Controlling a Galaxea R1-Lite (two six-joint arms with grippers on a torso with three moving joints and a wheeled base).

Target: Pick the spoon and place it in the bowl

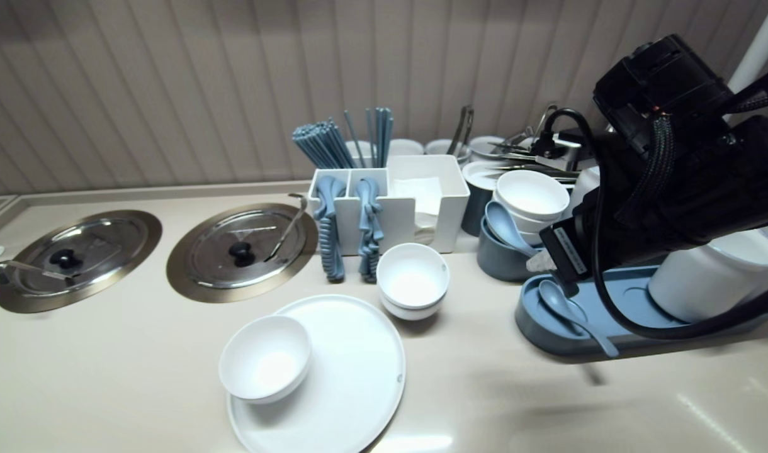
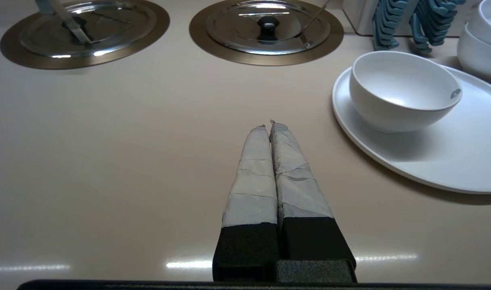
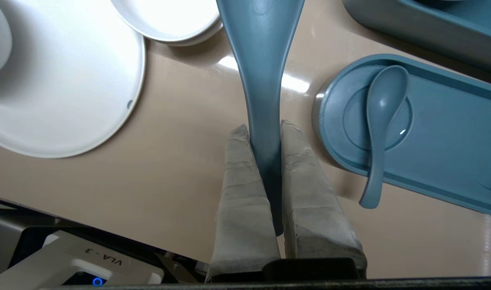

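My right fingers (image 3: 239, 177) are the closest thing. They are squeezed tight on the thin handle end of a blue spoon (image 3: 261, 60). The spoon is up in the air above the table (image 3: 181, 161) and touches nothing else.

The spoon's long line runs straight out from my fingers. Its wide scoop end is far from my wrist. From my head, my right arm is at 3 o'clock, and the scoop seems to point to about 10 o'clock. That way stands a stack of white bowls (image 1: 412, 280).

The white plate (image 1: 352, 377) lies at about 8 o'clock from the spoon, well apart from it. A white bowl (image 1: 264, 355) sits on its left edge. Just beside my fingers on the other side is a blue tray (image 3: 450, 161). A second spoon (image 3: 380, 121) lies in it, and its handle hangs over the rim.

My left fingers (image 2: 253, 169) are pressed together and hold nothing. They hang over bare table, near the bowl on the plate. My right fingers alone have the spoon.
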